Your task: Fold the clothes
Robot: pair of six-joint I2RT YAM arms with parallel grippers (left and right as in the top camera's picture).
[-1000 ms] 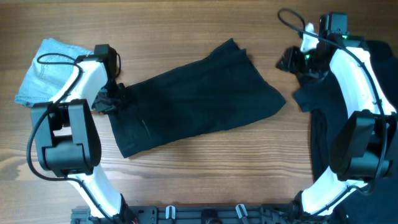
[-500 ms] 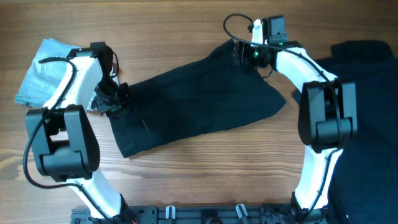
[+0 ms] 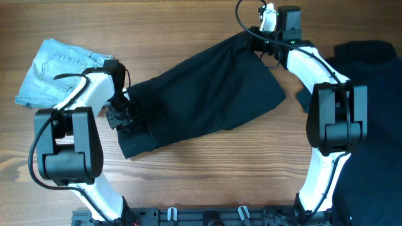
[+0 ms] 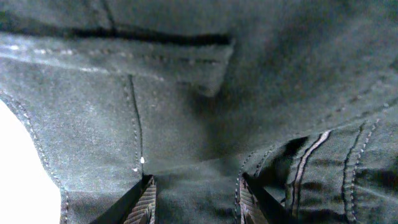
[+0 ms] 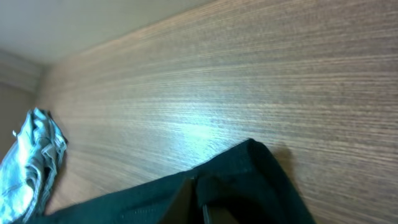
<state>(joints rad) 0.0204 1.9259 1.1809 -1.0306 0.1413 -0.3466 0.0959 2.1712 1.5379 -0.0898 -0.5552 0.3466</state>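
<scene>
**Black shorts** (image 3: 207, 94): one wide garment of matte black cloth. It lies spread on the table (image 3: 207, 182) on a slant, running from the near left to the far right. A tool holds it at the far right end.

**Left tool** (image 3: 124, 117): sits on the left end of the shorts, on bunched cloth. In the left wrist view its fingers (image 4: 144, 202) stand a narrow gap apart. A ridge of seamed black fabric (image 4: 186, 93) fills that gap, but the tool is part open on the cloth.

**Right tool** (image 3: 252, 43): sits at the far right corner of the shorts, and the cloth draws to a point under it. In the right wrist view only the finger ends (image 5: 198, 208) show at the bottom edge. They are close together, with the hem of the black cloth (image 5: 249, 180) pinched at them. The corner stands a little above the wood grain.

**Heap of black clothes** (image 3: 377, 81): dark garments piled along the right edge of the table, beside the right arm and apart from the shorts.

**Denim garment** (image 3: 53, 75): pale blue, folded, at the far left corner of the table. It is just beyond the left arm and does not touch the shorts. It also shows at the left edge of the right wrist view (image 5: 34, 155).
</scene>
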